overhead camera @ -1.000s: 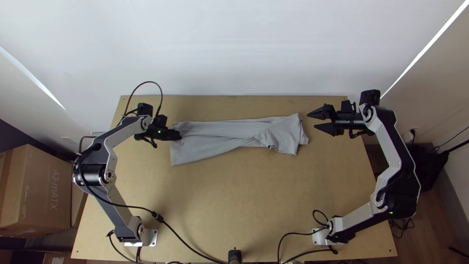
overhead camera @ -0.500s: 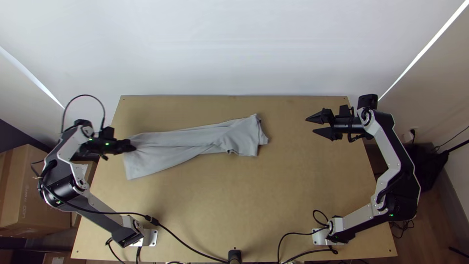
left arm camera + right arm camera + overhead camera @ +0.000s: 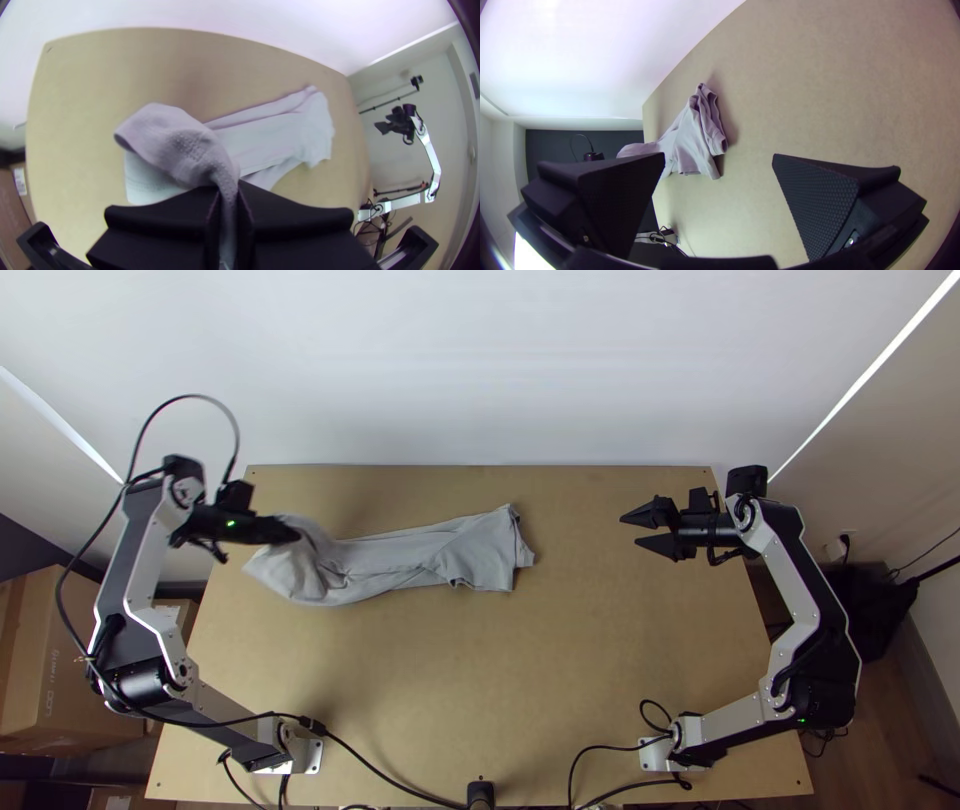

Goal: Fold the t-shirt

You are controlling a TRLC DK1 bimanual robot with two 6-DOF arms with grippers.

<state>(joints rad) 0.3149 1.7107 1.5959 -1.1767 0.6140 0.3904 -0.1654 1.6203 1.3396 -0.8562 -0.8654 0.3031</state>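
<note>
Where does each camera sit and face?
Top view: fixed high over the table's near edge, looking down; left arm and right arm show.
Left wrist view: on the left arm, facing the t-shirt; left pincer shows, clamped on it.
Right wrist view: on the right arm, facing across the table; open right pincer shows.
Wrist views share the t-shirt.

Left gripper [image 3: 298, 536], fingers [image 3: 165, 215] clamped, right gripper [image 3: 629, 530] pointing inward (its fingers spread apart)

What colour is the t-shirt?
Plain light grey, best seen in the top view, where the t-shirt lies bunched lengthwise.
</note>
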